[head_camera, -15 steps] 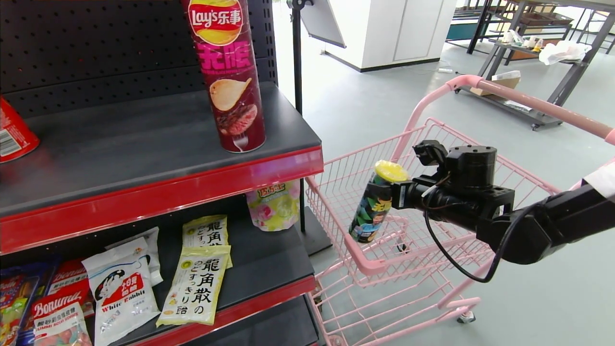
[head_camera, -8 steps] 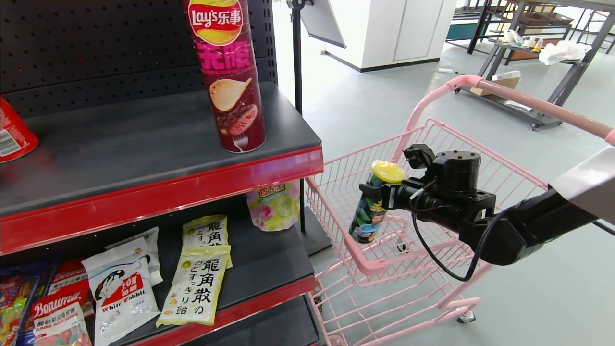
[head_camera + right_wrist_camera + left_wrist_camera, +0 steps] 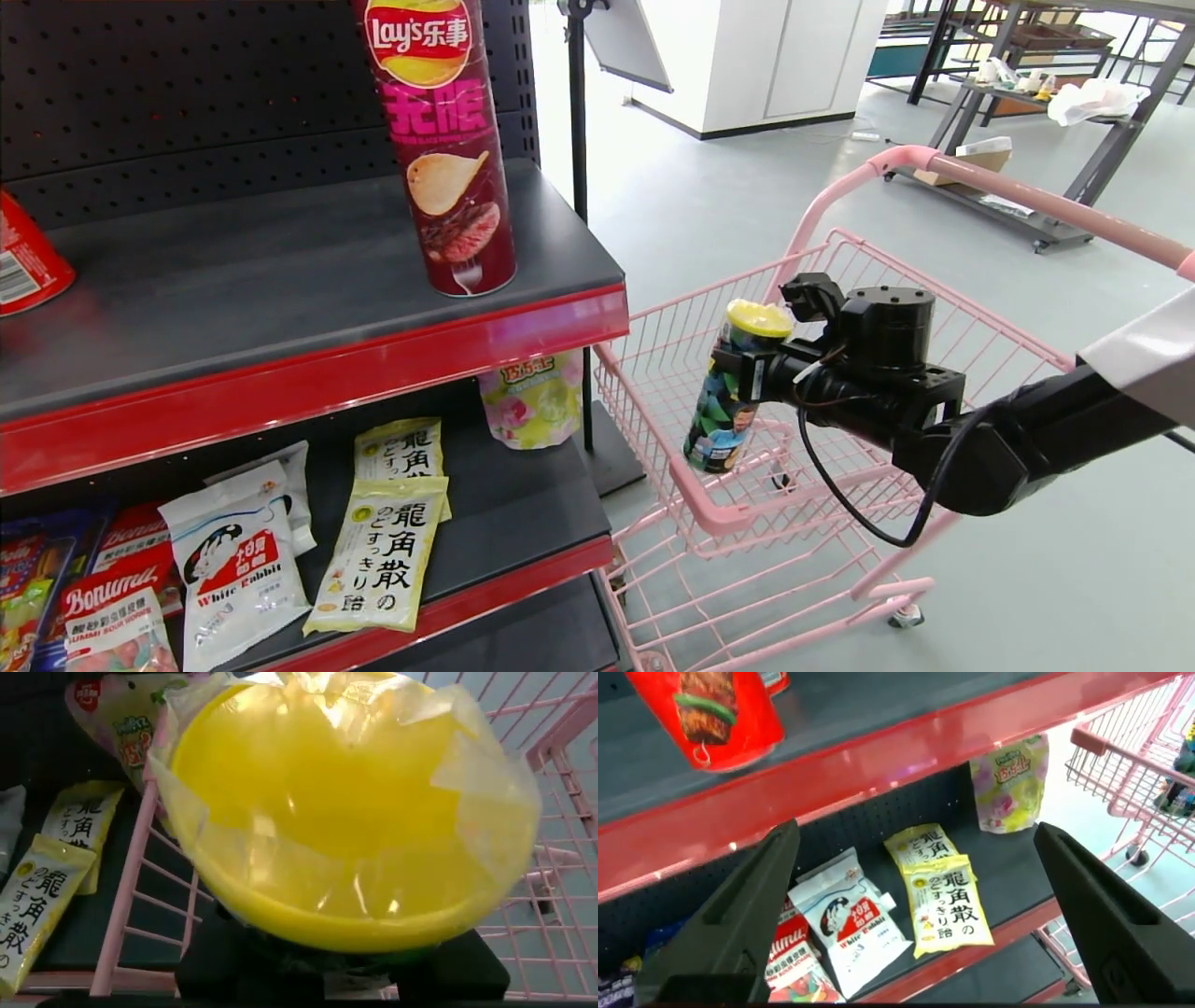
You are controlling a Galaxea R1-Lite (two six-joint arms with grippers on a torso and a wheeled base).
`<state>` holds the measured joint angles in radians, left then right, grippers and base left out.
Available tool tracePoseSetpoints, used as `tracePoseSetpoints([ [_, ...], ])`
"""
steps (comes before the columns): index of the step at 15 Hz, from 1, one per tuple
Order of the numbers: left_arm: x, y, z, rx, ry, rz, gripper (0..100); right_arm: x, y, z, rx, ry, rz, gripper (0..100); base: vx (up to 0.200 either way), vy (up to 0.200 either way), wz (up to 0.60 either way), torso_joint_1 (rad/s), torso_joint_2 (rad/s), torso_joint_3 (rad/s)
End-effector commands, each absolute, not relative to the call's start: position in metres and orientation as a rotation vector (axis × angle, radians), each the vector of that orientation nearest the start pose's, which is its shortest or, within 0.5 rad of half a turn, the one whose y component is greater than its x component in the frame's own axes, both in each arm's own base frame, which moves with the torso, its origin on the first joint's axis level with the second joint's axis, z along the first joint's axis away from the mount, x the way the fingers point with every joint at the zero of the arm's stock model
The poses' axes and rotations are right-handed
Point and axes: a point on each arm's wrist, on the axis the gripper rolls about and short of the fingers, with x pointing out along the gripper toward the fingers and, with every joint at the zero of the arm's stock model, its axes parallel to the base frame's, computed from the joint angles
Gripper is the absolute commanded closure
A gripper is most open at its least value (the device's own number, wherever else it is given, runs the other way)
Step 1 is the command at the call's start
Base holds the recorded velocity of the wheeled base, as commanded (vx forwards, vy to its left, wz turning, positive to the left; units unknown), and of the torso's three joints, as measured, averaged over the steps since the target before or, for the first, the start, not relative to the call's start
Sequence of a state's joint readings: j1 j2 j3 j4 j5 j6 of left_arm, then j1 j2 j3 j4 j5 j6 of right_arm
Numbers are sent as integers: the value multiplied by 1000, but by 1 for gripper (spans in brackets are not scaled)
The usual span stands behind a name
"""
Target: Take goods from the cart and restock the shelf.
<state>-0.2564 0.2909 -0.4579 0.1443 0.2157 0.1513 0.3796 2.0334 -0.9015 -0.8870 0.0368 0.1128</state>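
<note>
Roughly by size. Black shelf unit [image 3: 233,271] with red front lips takes up the robot's left side, with a pegboard back. Its right end stops just beside a black pole [image 3: 578,187], and a narrow strip of grey floor separates that from the cart.

Pink wire cart [image 3: 1027,201] is on the robot's right, with the handle bar high and the basket's shelf-side rim low and close to the shelf end.

Right gripper [image 3: 752,373] is clamped around the upper part of a can with yellow lid [image 3: 724,411]. The can is roughly upright and leaning a little, held over the basket near its shelf-side rim, level with the gap under the top board. The right wrist view looks straight onto the lid [image 3: 346,812].

Tall chips canister [image 3: 448,159] stands upright on the top board, close to the front lip and the right end. Red can [image 3: 23,252] sits at the far left edge, and a wide stretch of dark board lies between the two.

On the lower board a white candy bag [image 3: 238,569] and yellow sachets [image 3: 383,551] lie flat at the front lip. A green-pink pouch [image 3: 534,397] stands at the right end.

Left gripper [image 3: 915,829] has its fingers spread wide and holds nothing. It faces the lower board, below the red lip.
</note>
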Motion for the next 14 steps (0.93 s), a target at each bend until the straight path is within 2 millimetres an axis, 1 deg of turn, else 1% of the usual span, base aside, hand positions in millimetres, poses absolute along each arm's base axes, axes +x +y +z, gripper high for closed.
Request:
tracePoseSetpoints([
  [1,-16,9,202,154,-1,-48,0,323,126,173,44,142,375,100,0,0,0,0,0,0],
  [2,-15,9,201,155,5,-51,0,307,116,198,9,122,338,100,0,0,0,0,0,0],
  [3,-15,9,200,157,7,-51,0,296,108,211,-17,125,314,100,0,0,0,0,0,0],
  [4,-15,9,200,169,9,-56,0,268,92,237,-53,152,293,100,0,0,0,0,0,0],
  [5,-15,9,200,169,9,-56,0,268,92,237,-53,152,293,100,0,0,0,0,0,0],
  [6,-10,7,200,202,31,-72,0,237,78,254,-54,166,279,100,0,0,0,0,0,0],
  [7,-8,7,200,235,40,-71,0,223,69,260,-50,152,260,100,0,0,0,0,0,0],
  [9,-7,6,201,277,41,-75,0,208,61,267,-45,117,242,100,0,0,0,0,0,0],
  [11,-7,7,201,296,37,-77,0,186,54,264,-49,135,227,100,0,0,0,0,0,0],
  [12,-8,7,201,296,35,-75,0,174,50,261,-54,151,226,100,-200,0,0,12,2,7],
  [14,-8,7,201,295,32,-73,0,163,47,261,-56,153,223,100,-200,0,0,15,5,0],
])
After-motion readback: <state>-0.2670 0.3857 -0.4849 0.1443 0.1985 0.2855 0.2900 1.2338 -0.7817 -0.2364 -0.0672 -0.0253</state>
